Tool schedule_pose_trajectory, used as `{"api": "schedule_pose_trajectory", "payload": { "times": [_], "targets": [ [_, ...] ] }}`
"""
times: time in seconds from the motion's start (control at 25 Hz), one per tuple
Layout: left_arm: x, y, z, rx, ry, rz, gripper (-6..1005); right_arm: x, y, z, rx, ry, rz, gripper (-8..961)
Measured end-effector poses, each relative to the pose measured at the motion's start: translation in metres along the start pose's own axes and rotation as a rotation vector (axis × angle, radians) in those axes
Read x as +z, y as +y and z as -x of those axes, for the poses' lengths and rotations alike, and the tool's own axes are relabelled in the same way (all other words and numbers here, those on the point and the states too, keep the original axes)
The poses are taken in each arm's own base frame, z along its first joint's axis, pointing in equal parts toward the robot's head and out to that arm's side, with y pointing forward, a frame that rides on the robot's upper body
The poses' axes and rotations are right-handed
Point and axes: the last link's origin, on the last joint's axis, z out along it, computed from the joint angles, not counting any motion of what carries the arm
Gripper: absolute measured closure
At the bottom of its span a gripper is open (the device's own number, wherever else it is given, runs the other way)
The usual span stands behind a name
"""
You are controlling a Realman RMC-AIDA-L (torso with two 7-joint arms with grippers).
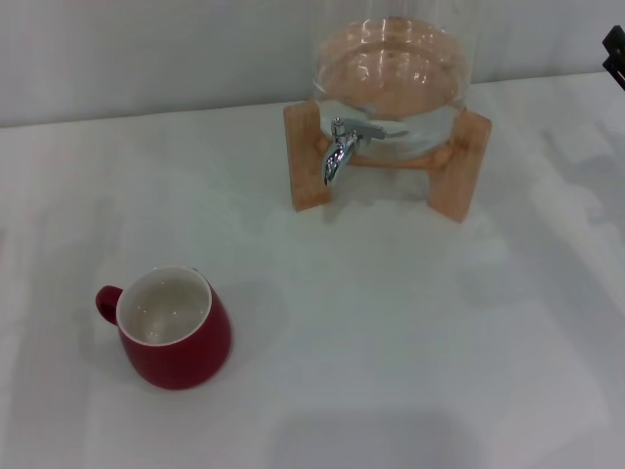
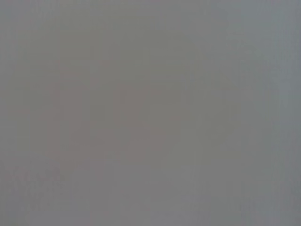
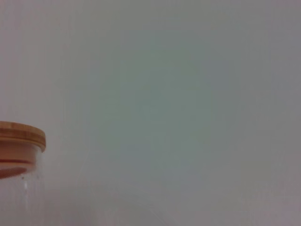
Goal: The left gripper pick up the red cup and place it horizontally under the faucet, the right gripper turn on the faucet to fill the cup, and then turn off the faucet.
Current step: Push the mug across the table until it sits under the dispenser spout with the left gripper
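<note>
A glossy red cup [image 1: 174,332] stands upright at the lower left of the head view, its white interior facing up and its small loop handle pointing toward the frame's left edge, well apart from the chrome faucet [image 1: 342,144] at upper centre. The faucet juts from a clear glass jar [image 1: 391,83] cradled in a wooden stand [image 1: 311,156], its spout curving down over bare white tabletop [image 1: 410,342]. The left gripper is in none of the views, so its opening cannot be told; its wrist camera shows only blank grey. A sliver of black at the upper right edge may be the right gripper [image 1: 615,51], though whether its fingers are spread or closed cannot be told. Its wrist camera catches just the jar's wooden lid [image 3: 21,133] at the left edge. The cup looks rigid, fairly weighty and slick-glazed, likely breakable if dropped; pinching the rim wall opposite the handle seems the surest hold, since the flared belly may slip.
</note>
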Motion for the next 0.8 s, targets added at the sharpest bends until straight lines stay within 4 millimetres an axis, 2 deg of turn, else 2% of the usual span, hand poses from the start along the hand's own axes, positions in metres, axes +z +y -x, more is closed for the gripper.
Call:
{"api": "schedule_pose_trajectory", "payload": {
  "times": [0.8],
  "targets": [
    [-0.0028,0.0015,0.0065,-0.010,-0.041,0.025,132,-0.0015,0.0021,0.0000,-0.002,-0.002,0.016,85]
  ]
}}
